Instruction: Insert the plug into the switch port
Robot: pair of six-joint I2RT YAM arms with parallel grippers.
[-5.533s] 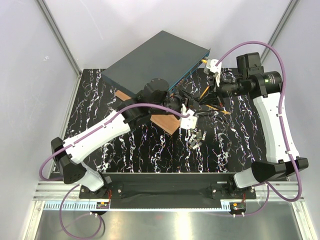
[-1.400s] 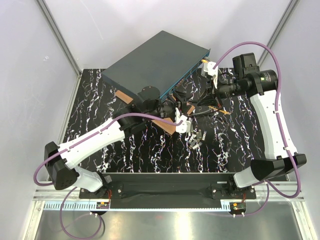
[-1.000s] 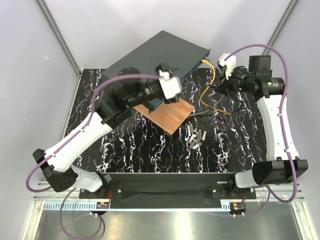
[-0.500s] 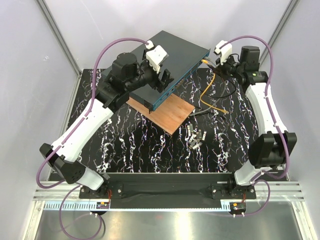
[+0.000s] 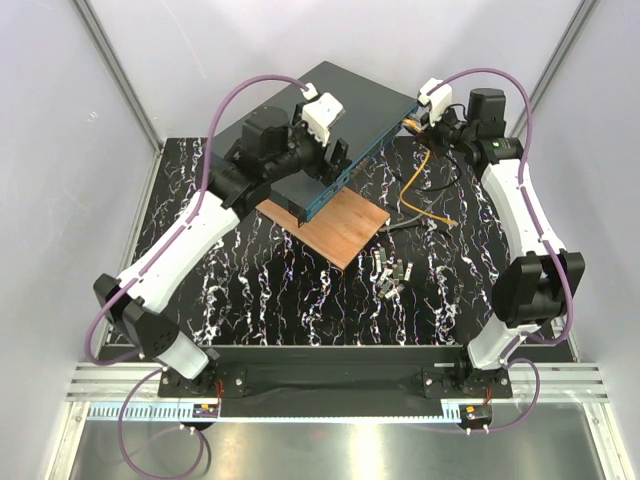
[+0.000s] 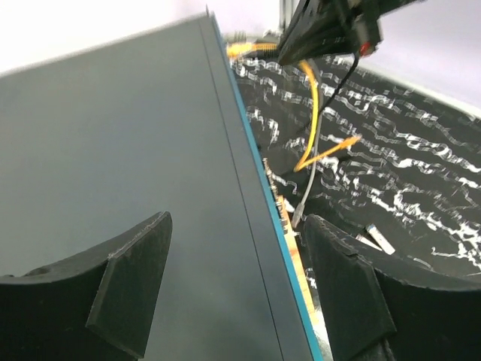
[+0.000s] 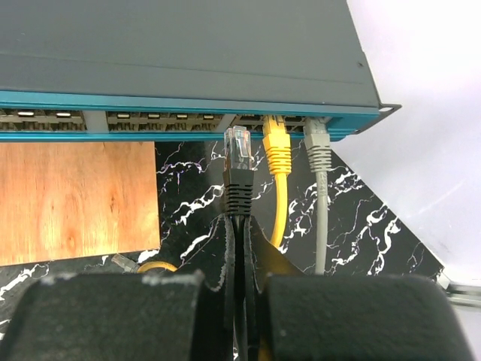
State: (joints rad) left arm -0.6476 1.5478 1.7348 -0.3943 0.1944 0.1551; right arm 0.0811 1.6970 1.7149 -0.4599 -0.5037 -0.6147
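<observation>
The dark grey switch (image 5: 350, 95) has a teal front face with a row of ports (image 7: 150, 119). The yellow plug (image 7: 276, 147) on its orange-yellow cable (image 5: 415, 185) sits in a port near the right end, with a grey cable (image 7: 319, 150) plugged in beside it. My right gripper (image 7: 240, 226) is shut on a black cable; its clear connector tip (image 7: 239, 143) stands just in front of the port left of the yellow plug. My left gripper (image 6: 237, 289) is open over the switch top (image 6: 113, 188) by the front edge, holding nothing.
A wooden board (image 5: 340, 225) lies under the switch's front edge, also in the right wrist view (image 7: 75, 199). Small grey metal modules (image 5: 392, 272) lie on the marbled black table. Loose cable loops (image 5: 425, 205) lie right of the board. A white wall rises close on the right.
My left arm has moved back and left from beside my right gripper and swung over the switch top. My right gripper has moved back to the switch's right front corner with the black cable.
</observation>
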